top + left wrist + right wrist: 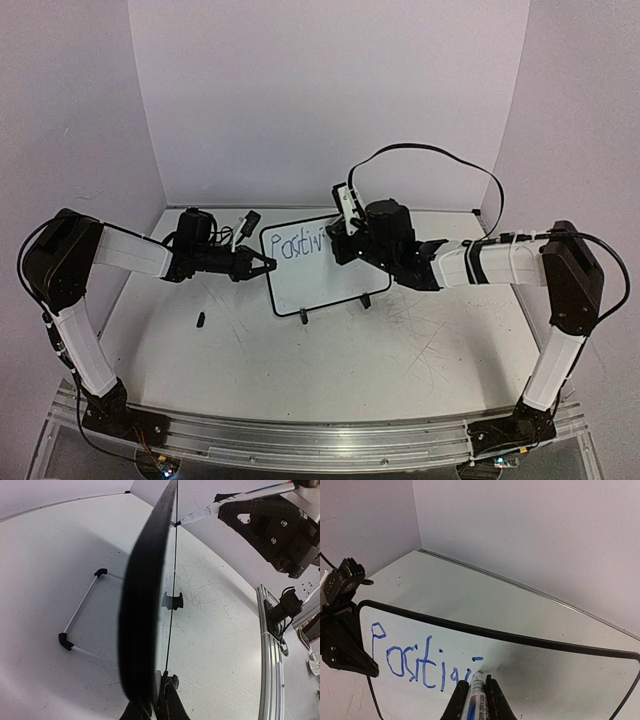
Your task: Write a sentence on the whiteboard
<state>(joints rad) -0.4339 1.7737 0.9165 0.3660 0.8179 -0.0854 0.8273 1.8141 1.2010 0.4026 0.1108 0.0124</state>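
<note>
Currently one whiteboard [320,280] stands upright on two black feet [304,316] near the middle of the desk [400,350] — left hand [265,266] clenched on its left edge. Right hand [476,685] grasps one marker [476,700], tip on the board, at the end of the sentence [415,662] — one blue line beginning "Positi". One small black piece [200,320] lies toward the desk's left edge.

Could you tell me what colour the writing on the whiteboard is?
The writing is blue, clearest in the right wrist view.
</note>
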